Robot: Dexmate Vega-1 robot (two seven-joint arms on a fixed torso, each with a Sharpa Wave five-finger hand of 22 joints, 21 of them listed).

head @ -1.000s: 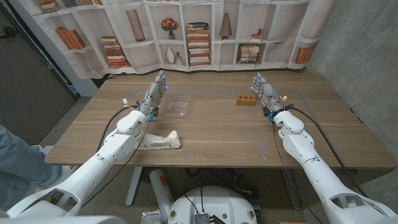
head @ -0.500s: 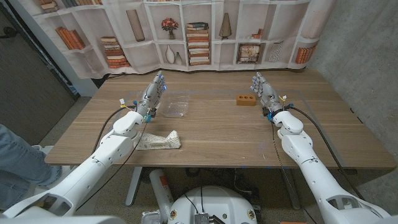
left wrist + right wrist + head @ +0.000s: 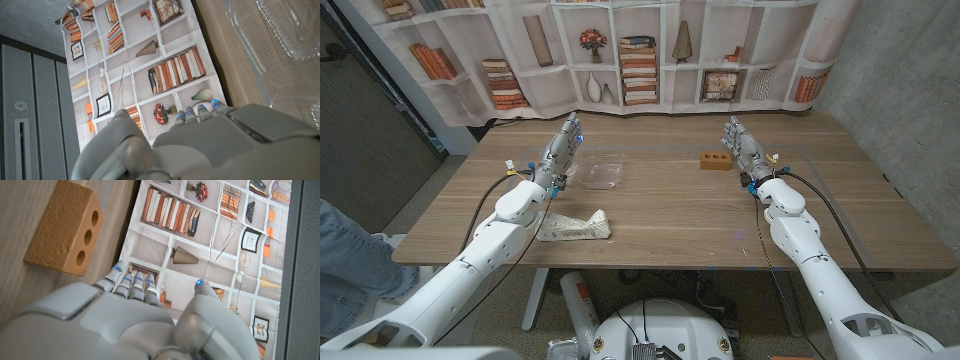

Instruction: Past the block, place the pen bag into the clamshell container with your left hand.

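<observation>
left hand empty, fingers extended, drifted slightly leftward off clamshell container | pen bag apparently ungrasped | right hand open

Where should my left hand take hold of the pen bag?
Probably across the pen bag's narrow middle, coming from above. It lies flat and long, near the table's front edge, beside the left forearm, so the left hand must pull back first.
</observation>
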